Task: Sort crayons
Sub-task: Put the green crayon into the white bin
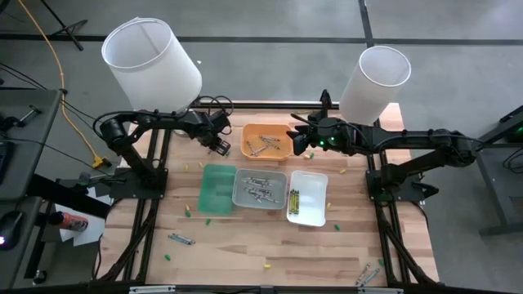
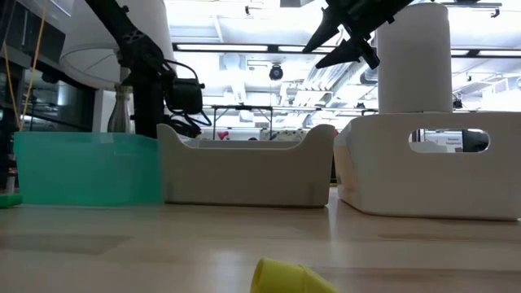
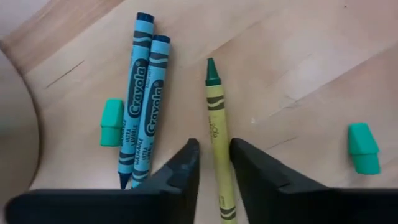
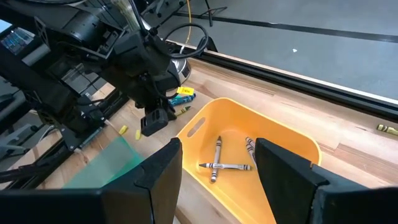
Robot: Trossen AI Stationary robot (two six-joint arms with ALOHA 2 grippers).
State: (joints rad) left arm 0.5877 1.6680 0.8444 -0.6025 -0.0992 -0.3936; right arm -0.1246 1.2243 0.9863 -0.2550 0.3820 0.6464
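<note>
Four trays are sitting mid-tabletop (image 1: 245, 253) in the high view, the left claw (image 1: 221, 144) working just beside the orange tray (image 1: 265, 129) while the right claw (image 1: 299, 139) is hovering released over that tray's far end. Past the left wrist, the fingers (image 3: 180, 171) are straddling a yellow-green crayon (image 3: 217, 134), closing but not visibly gripping; two blue crayons (image 3: 142, 93) are lying just beside them. An off-centre pinch could be rolling the crayon away.

four trays (image 1: 266, 140), two white cylinders (image 1: 152, 59)
</note>
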